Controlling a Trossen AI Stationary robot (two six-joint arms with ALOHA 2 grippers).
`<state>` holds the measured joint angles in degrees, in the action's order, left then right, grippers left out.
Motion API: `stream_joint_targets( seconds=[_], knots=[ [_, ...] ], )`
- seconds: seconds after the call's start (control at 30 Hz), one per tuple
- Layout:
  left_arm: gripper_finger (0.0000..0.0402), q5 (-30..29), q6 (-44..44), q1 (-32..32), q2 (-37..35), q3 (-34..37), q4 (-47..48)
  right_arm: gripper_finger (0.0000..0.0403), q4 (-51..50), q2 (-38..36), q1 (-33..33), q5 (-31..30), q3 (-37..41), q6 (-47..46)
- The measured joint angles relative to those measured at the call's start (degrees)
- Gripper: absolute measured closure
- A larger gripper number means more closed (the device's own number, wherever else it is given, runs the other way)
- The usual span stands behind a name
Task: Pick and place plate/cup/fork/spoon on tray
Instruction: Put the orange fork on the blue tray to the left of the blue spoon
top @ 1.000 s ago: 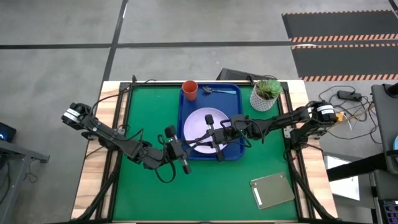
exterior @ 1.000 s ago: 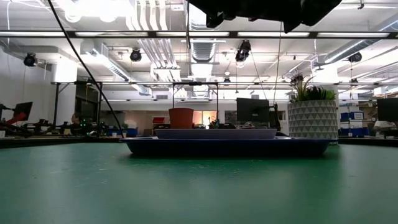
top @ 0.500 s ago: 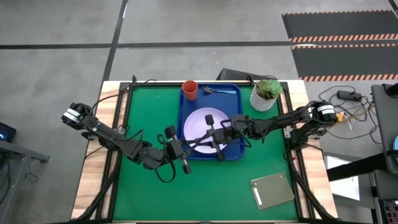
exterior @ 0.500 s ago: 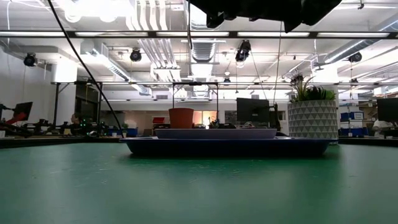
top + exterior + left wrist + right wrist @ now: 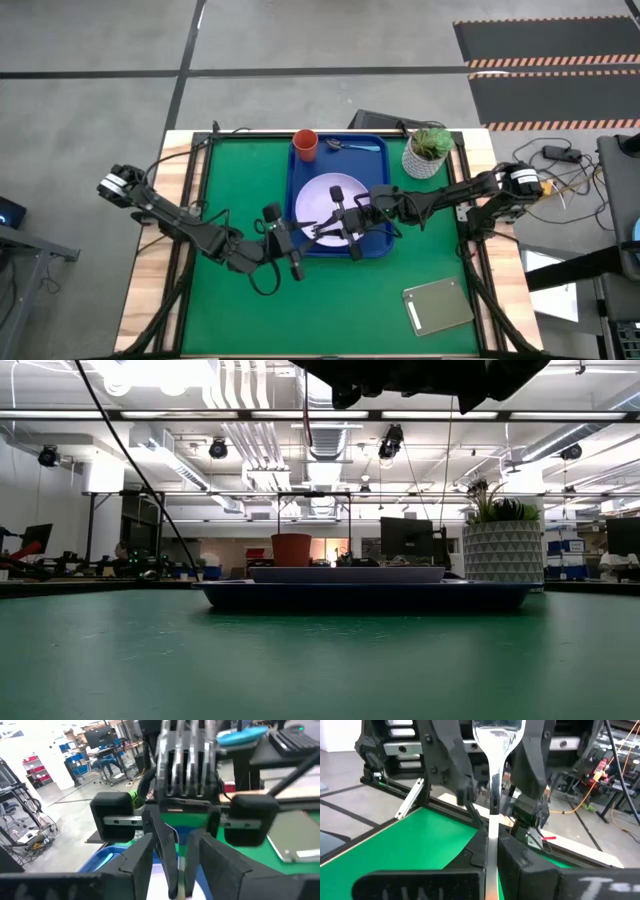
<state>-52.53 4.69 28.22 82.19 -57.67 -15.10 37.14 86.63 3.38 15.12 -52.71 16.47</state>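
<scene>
While both arms meet over the blue tray (image 5: 385, 182) at frame centre, we see the right gripper (image 5: 492, 842) pinched tight on the fork (image 5: 495, 770), tines out toward the left gripper (image 5: 298, 246), whose fingers (image 5: 220, 855) stand apart around those tines. We find the plate (image 5: 325, 195) on the tray, the cup (image 5: 305, 144) and spoon (image 5: 352, 147) along its upper edge.

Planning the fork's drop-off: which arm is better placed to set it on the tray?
Right, probably: its tool grips the silver-tined metal fork over the blue rectangular plastic tray.
</scene>
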Motion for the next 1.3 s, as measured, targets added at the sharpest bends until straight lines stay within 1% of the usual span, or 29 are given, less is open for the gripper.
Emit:
stream_joint_targets(
  seconds=[0.07, 0.17, 0.23, 0.33, 0.4, 0.47, 0.6, 0.87, 1.1, 1.3],
  knots=[
    [0.0254, 0.0, 0.0, 0.9, -0.7, 0.0, 2.8, 0.0391, -1.7, -0.4, -0.2, -0.9, 0.0, 0.0],
    [0.0248, 0.1, 0.0, 2.6, -1.9, 0.0, 7.5, 0.0391, -5.8, -1.6, -0.4, -6.4, -0.1, 0.8],
    [0.0247, -0.1, -0.4, 4.0, -3.4, 0.0, 11.1, 0.0391, -12.2, -2.7, -0.6, -11.7, -1.5, 1.3],
    [0.0247, -0.1, -3.9, 5.5, -5.9, 0.0, 16.7, 0.0391, -24.5, -3.5, -0.8, -18.8, -5.6, 1.1],
    [0.0247, -0.1, -6.7, 5.9, -7.5, 0.0, 20.1, 0.0391, -32.1, -3.6, -0.9, -22.4, -8.4, 0.5],
    [0.0246, -0.2, -9.2, 6.0, -9.0, 0.0, 23.5, 0.0391, -38.2, -2.9, -1.3, -24.2, -11.3, 0.5],
    [0.0246, -0.3, -13.4, 5.9, -10.6, 0.0, 29.0, 0.0391, -48.6, -2.5, -2.7, -24.6, -16.4, 0.2],
    [0.0246, -0.3, -13.4, 5.9, -10.8, 0.0, 31.5, 0.0391, -68.1, -1.2, -7.1, -24.5, -25.2, -4.0],
    [0.0246, -0.4, -13.4, 5.9, -10.7, 0.0, 33.1, 0.039, -78.1, 1.0, -11.1, -23.7, -28.7, -5.0],
    [0.0246, -0.5, -13.4, 5.9, -10.7, 0.1, 34.2, 0.039, -85.7, 4.9, -15.5, -23.7, -32.8, -6.1]
  ],
)
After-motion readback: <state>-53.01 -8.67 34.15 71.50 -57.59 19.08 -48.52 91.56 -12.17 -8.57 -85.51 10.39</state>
